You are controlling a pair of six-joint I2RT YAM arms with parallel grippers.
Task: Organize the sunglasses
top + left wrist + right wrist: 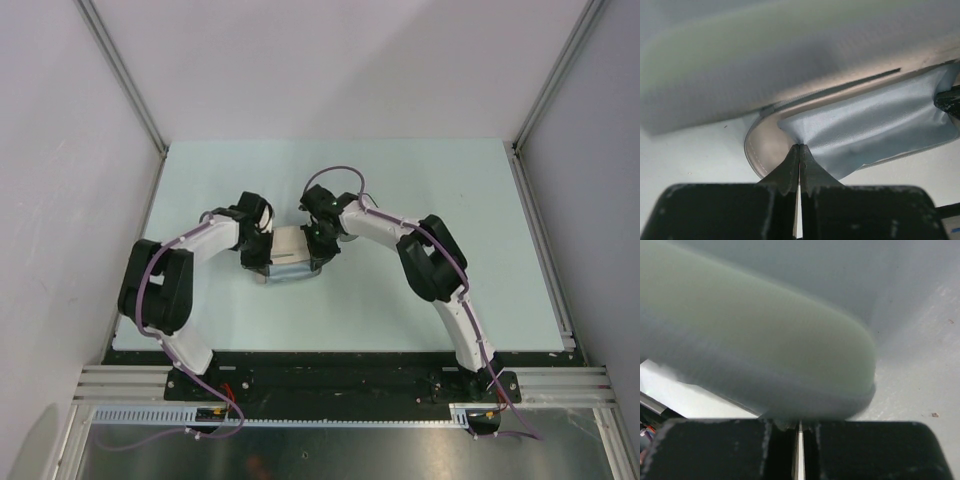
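One beige case [740, 65], one blue cloth [865, 125], left fingers [787, 172] pinching cloth

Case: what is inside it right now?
A blue cloth lies inside, pinched by the left end effector. No sunglasses visible; the cloth would cover anything beneath.

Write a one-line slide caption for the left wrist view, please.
Shut left gripper pinches the long light-blue cloth lying in the open oblong beige case.
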